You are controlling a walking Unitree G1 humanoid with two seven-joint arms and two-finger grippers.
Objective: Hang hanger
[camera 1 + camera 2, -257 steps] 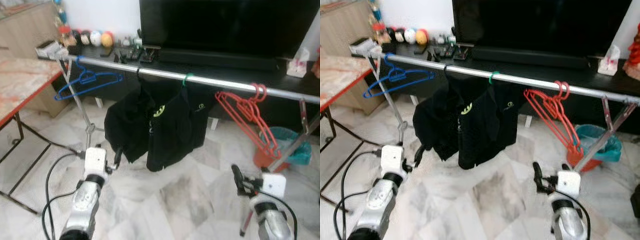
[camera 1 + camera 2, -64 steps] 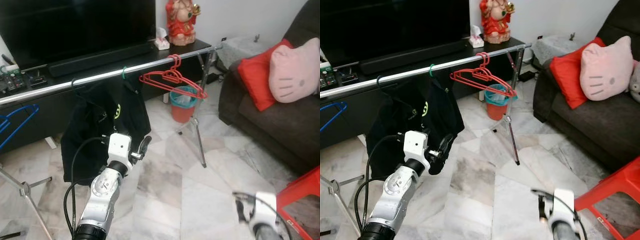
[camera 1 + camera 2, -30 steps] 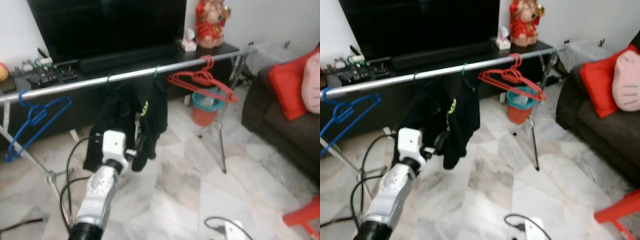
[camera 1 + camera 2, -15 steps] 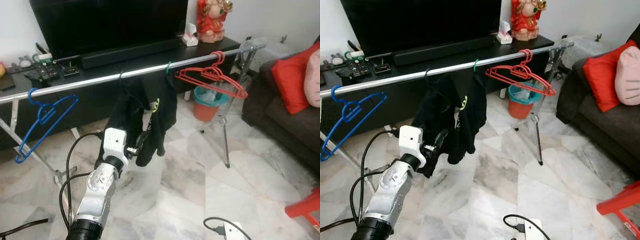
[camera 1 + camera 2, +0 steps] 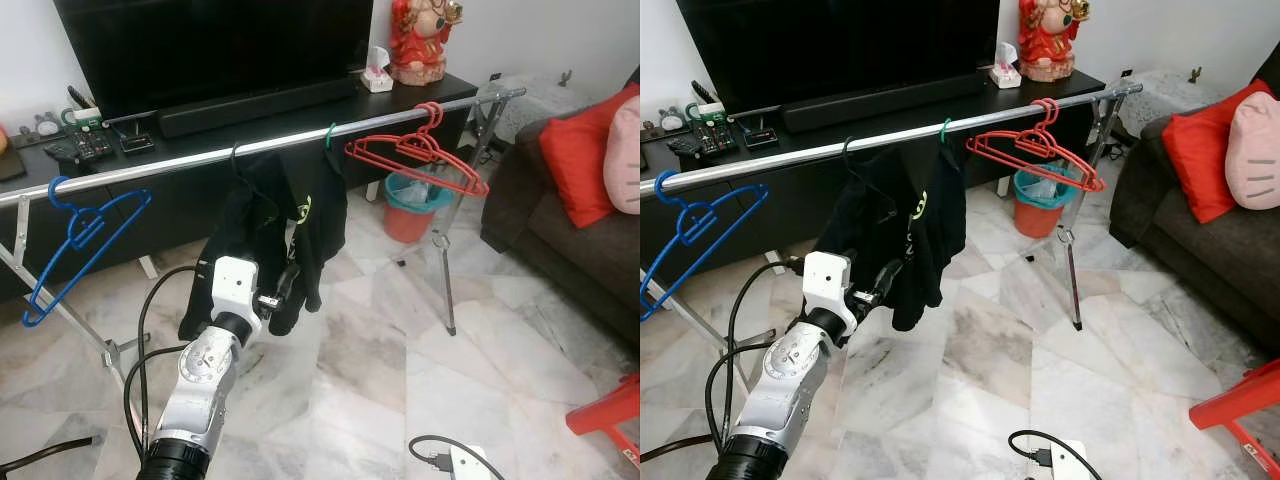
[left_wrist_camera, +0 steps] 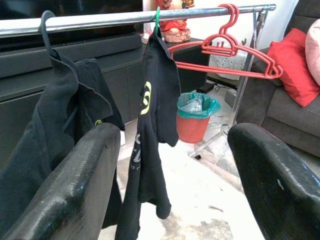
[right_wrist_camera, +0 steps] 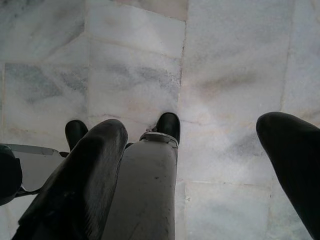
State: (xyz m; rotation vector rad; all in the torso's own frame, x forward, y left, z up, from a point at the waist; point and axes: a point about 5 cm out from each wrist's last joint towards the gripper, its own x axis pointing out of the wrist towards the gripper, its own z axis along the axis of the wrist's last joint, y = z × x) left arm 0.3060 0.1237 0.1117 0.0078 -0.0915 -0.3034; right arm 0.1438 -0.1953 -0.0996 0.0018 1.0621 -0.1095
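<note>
left end effector (image 6: 170,165) open | black shirts (image 5: 290,215): yellow logo, unreadable

The robot's left arm (image 5: 200,385) is a silver, jointed metal limb ending in a black collar at its base. A white, boxy wrist housing (image 5: 232,290) tops it, and black cables (image 5: 148,330) loop alongside. The left gripper (image 6: 170,175) has two long black fingers (image 6: 75,185) with a finely textured, shiny surface. The right gripper (image 7: 200,165) carries similar rounded black fingers (image 7: 85,170).
</note>
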